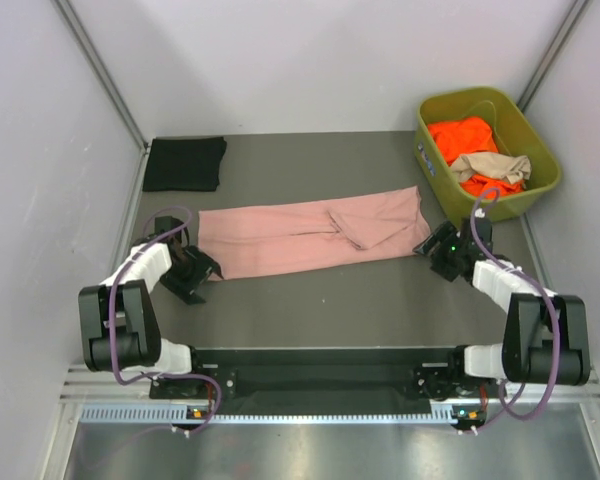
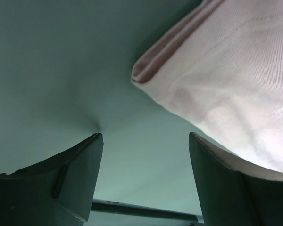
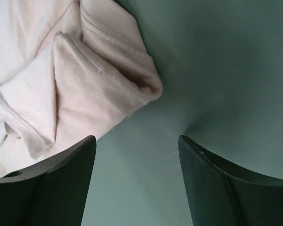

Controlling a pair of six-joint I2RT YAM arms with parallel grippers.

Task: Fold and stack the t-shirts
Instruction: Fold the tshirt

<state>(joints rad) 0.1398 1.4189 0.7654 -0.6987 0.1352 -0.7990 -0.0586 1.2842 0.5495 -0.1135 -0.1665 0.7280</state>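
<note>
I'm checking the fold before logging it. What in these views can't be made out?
1. Top view: how many shirts sit in the olive bin; the orange shirt and tan shirt are bunched, and its walls hide the rest.
2. Top view: the black shirt, its layers too dark to count.
3. Left wrist view: the pink shirt runs off the top and right edges.
4. Right wrist view: it runs off the top and left edges.

Robot lab cell — plain white walls [image 1: 330,60], grey tabletop [image 1: 310,300], alu mounting rail [image 1: 320,412].
</note>
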